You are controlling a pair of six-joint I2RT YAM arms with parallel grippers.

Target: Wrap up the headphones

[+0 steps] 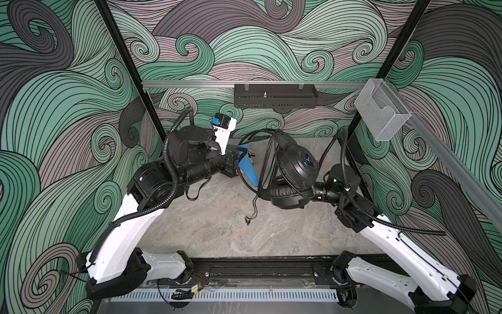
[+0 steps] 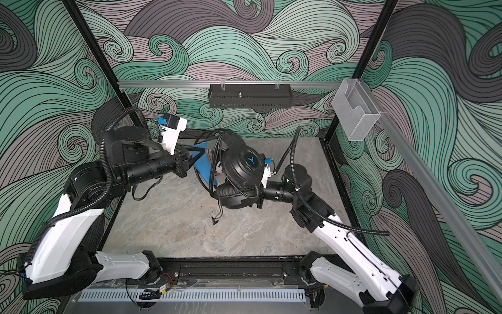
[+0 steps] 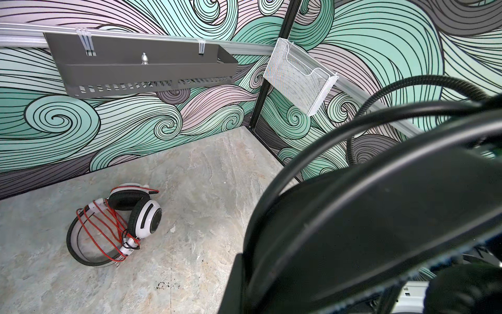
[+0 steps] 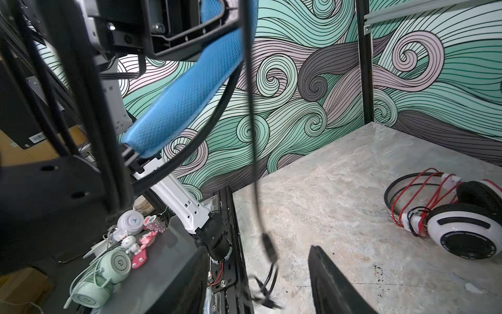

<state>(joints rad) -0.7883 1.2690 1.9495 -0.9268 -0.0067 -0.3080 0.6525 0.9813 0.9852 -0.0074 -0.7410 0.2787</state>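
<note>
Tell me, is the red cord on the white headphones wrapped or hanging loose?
Wrapped: the red cord runs in several loops around the white headphones.

Open to me: table [image 1: 217, 233] bare from 4 round to 8 o'clock. In my way: black headphones [image 1: 296, 168] aloft at centre, cord [image 4: 254, 174] dangling beneath; white headphones [image 3: 119, 220] lying toward 12 o'clock.

Soft, even light fills both top views, hardly a shadow on the grey marbled tabletop [image 1: 217, 231]. Frame edges run straight. Left wrist view: black over-ear headphones [image 3: 380, 217] loom blurred at lower right. Right wrist: the dangling black cord [image 4: 252, 136] smears at centre.
</note>
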